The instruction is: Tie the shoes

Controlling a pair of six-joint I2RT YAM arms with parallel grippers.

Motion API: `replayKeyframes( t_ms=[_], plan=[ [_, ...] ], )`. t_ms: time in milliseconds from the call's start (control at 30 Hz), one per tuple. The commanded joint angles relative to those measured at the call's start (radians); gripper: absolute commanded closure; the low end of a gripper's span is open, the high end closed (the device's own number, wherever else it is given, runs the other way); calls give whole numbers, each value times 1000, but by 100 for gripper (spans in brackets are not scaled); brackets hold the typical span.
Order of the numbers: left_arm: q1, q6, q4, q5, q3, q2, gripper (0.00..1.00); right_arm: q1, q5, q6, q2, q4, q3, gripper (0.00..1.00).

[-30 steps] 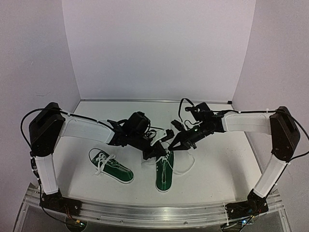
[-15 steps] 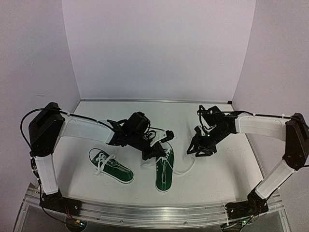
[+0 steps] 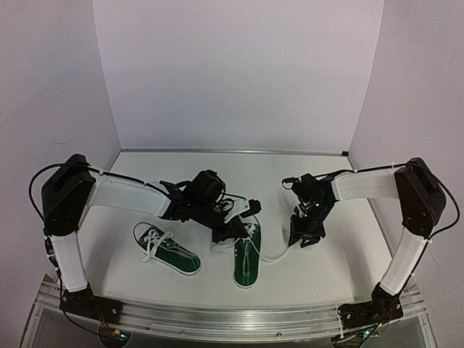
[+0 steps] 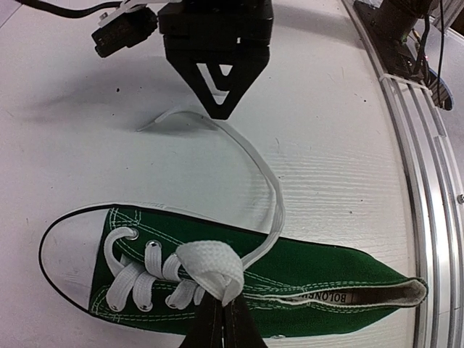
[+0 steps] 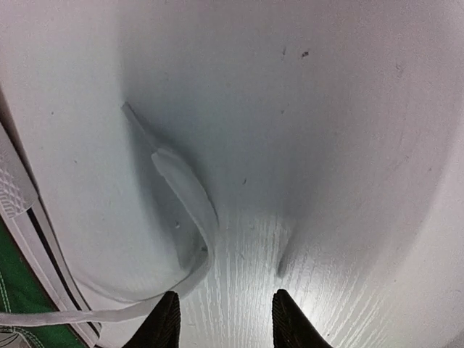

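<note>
Simply white tabletop between pale lilac walls.

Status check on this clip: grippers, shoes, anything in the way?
Left gripper shut on lace over the centre shoe. Right gripper open, low over the loose lace end. Second shoe untied. No obstruction seen.

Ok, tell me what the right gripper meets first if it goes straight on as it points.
Probably the bare white tabletop: the right gripper points down at it, open. The loose white shoelace lies just beside that line.
</note>
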Motion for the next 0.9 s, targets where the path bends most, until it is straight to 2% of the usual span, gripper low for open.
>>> replayKeyframes(
  t_ms=[0, 100, 300, 433, 667, 867],
  plan=[
    [-12, 24, 30, 0, -19, -52, 100, 3, 33, -23, 57, -7, 58, 71],
    [-16, 27, 36, -3, -27, -55, 100, 2, 27, -30, 77, -7, 91, 100],
    [-19, 44, 53, -28, -51, -72, 100, 2, -47, -82, 59, 7, 295, 100],
    [-24, 70, 62, -55, -69, -91, 100, 16, -197, -104, 63, 70, 457, 100],
    [-44, 108, 56, -74, -75, -101, 100, 139, -442, -128, 275, 89, 799, 100],
    [-69, 124, 53, -90, -87, -112, 100, 238, -541, -120, 417, 89, 958, 100]
  ],
)
